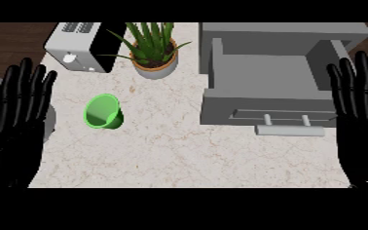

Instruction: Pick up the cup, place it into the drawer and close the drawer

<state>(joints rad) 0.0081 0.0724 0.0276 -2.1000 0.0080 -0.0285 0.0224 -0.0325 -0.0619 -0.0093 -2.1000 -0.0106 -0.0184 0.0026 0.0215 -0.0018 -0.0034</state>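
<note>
A green cup (104, 112) lies tilted on the marble counter at the left, its mouth facing up and left. A grey drawer (269, 73) stands pulled open at the right, its inside bare, with a bar handle (289, 130) on its front. My left hand (22, 117) rests open at the left edge, fingers up, a short way left of the cup. At the right edge my right hand (352, 112) rests open, fingers up, beside the drawer's right wall. Neither hand touches anything.
A white toaster (79, 46) sits at the back left. Next to it stands a potted plant (153, 53) with long green leaves, just left of the drawer. Bare marble counter (179, 156) spreads across the front.
</note>
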